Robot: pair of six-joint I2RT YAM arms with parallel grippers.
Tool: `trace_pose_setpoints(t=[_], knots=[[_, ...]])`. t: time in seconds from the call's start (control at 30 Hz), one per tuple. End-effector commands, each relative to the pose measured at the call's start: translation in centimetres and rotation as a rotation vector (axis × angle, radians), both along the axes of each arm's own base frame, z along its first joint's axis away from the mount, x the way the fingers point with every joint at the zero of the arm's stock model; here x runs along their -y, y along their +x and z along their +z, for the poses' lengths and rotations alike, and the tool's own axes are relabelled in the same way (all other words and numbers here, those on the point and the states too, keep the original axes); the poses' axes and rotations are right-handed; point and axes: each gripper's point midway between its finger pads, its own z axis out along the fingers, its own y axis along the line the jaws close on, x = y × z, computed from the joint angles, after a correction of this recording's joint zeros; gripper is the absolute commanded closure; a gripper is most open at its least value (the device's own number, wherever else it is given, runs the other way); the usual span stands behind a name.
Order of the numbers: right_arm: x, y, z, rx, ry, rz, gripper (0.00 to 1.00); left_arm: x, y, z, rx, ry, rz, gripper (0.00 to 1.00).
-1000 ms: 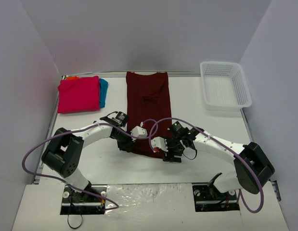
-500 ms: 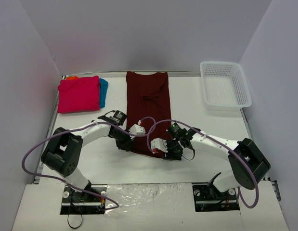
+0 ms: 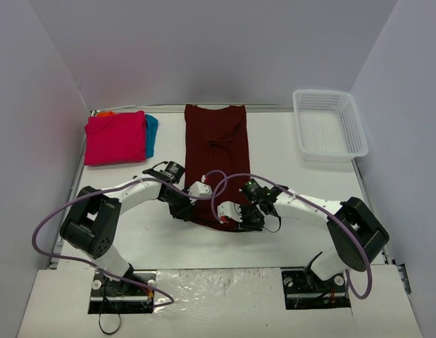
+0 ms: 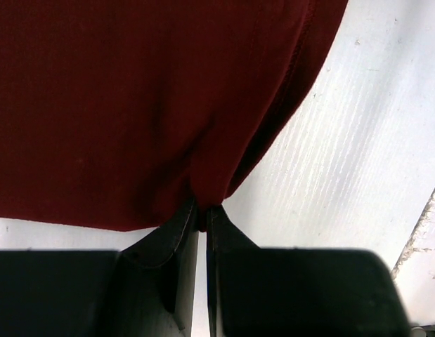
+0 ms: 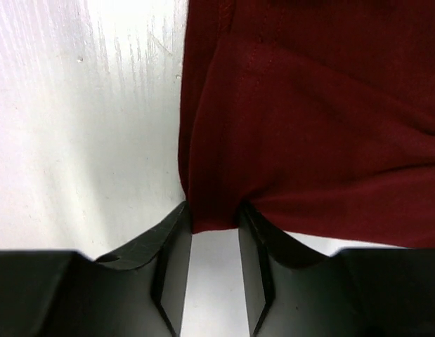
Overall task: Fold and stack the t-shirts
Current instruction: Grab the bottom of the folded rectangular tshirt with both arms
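Currently, left gripper (image 4: 202,212) is pressed shut, pinching a near hem corner of the long dark maroon cloth t-shirt (image 4: 133,91) lying flat ahead of its tips; right gripper (image 5: 215,214) straddles the other corner w/ fingers apart, can't tell if it's clamped. Risk: w/ only the edge caught on the right, cloth may slip out on lift, so the fold goes skewed or bunches.

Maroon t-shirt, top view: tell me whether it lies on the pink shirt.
No, the maroon t-shirt lies on the table, apart from the pink shirt.
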Motion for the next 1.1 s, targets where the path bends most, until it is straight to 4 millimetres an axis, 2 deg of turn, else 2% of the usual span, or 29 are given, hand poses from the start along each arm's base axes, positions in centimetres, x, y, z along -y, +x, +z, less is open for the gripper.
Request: trace_pose_setpoints(t=[0.0, 0.13, 0.23, 0.27, 0.4, 0.47, 0.6, 0.8, 1.07], knots=[[0.7, -0.5, -1.4, -0.028, -0.058, -0.004, 0.77, 0.5, 0.1, 0.9, -0.013, -0.031, -0.016, 0.98], [1.1, -0.7, -1.0, -0.024, -0.068, 0.001, 0.89, 0.3, 0.0, 1.0, -0.011, -0.021, -0.023, 0.98], [1.8, -1.3, 0.0, -0.035, -0.073, 0.028, 1.0, -0.1, 0.0, 1.9, 0.019, -0.017, -0.029, 0.98], [2.0, -1.1, 0.2, -0.028, -0.074, 0.017, 1.0, -0.1, 0.1, 2.9, 0.056, -0.032, -0.035, 0.98], [2.6, -0.5, 2.1, -0.016, -0.049, -0.011, 1.0, -0.4, 0.0, 4.8, 0.143, -0.057, -0.049, 0.98], [2.8, -1.0, 3.0, -0.046, -0.037, -0.009, 1.0, -0.7, -0.1, 5.6, 0.168, -0.055, -0.06, 0.98], [3.1, -0.9, 4.9, -0.046, -0.005, -0.025, 1.0, -1.3, -1.2, 6.5, 0.163, -0.047, -0.106, 0.97], [3.8, -2.2, 7.0, -0.069, 0.013, -0.026, 1.0, -1.4, -2.4, 7.5, 0.167, -0.077, -0.15, 0.98], [3.5, -2.1, 9.8, -0.077, 0.063, -0.031, 1.0, -1.2, -3.7, 8.4, 0.142, -0.114, -0.159, 0.98]])
